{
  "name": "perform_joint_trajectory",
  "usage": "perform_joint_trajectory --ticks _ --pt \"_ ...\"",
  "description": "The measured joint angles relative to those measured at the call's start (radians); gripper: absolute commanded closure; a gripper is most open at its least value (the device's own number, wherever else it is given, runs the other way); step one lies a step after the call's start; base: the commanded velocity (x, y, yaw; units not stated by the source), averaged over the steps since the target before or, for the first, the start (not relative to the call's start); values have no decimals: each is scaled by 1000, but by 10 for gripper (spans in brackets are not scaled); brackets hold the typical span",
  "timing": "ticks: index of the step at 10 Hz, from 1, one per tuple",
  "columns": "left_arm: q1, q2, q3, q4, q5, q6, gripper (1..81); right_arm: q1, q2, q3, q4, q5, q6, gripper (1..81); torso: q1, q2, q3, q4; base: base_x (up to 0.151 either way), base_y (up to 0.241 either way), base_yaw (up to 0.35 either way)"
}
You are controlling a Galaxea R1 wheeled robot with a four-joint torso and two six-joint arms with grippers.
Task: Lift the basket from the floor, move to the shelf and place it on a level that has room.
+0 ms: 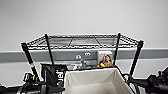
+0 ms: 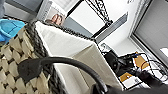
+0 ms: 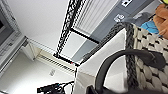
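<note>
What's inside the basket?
The cream woven basket with white fabric lining shows bare lining on its walls, nothing else. Its bottom is cut off below the head view, so anything lying there can't be seen.

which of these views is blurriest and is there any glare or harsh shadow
Head view: soft all over, the shelf wires smeared, the wall evenly lit, no glare, no hard shadow. Left wrist view: the basket weave and its black handle loom close and fuzzy, with a bright patch at the far edge. Right wrist view: similar blur, pale wall washed out.
</note>
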Motion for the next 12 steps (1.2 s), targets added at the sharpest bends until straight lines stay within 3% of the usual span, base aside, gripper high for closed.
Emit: perform_joint_trajectory --ticks 12 --pt "-528 -39 51 -17 181 -363 811 463 -53 28 1 -209 328 811 0 0 0 0 0 0 0"
